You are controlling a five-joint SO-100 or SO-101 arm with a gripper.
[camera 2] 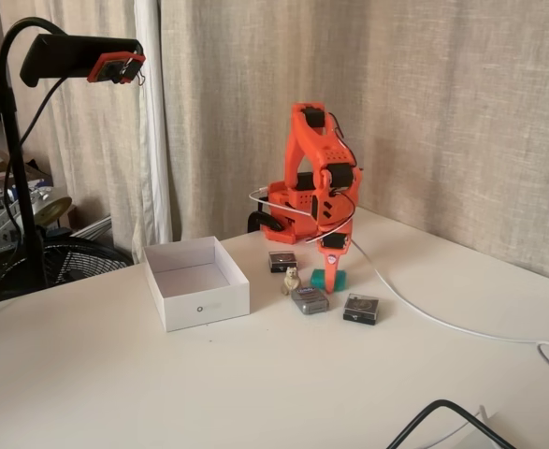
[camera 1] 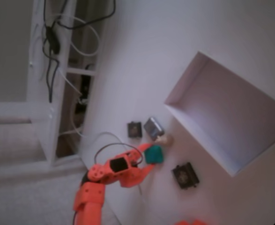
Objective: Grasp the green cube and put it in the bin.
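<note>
The green cube (camera 1: 155, 154) (camera 2: 319, 280) sits on the white table between the small blocks, right in front of the orange arm. My gripper (camera 1: 148, 158) (camera 2: 331, 281) points down over it, with one finger on each side of the cube and both touching it. From the front, one orange finger (camera 2: 333, 262) covers the cube's middle and hides the other finger. The cube looks level with the table. The bin (camera 1: 200, 133) (camera 2: 204, 306), a white shallow box with nothing in it, stands a short way off, right of the cube in the high fixed view.
Two dark square blocks (camera 1: 134, 129) (camera 1: 185, 175), a grey-blue block (camera 1: 153, 126) (camera 2: 309, 299) and a small beige figure (camera 1: 165, 139) (camera 2: 293, 280) lie close around the cube. A white cable (camera 2: 442, 323) runs across the table. A camera stand (camera 2: 17, 168) rises beside it.
</note>
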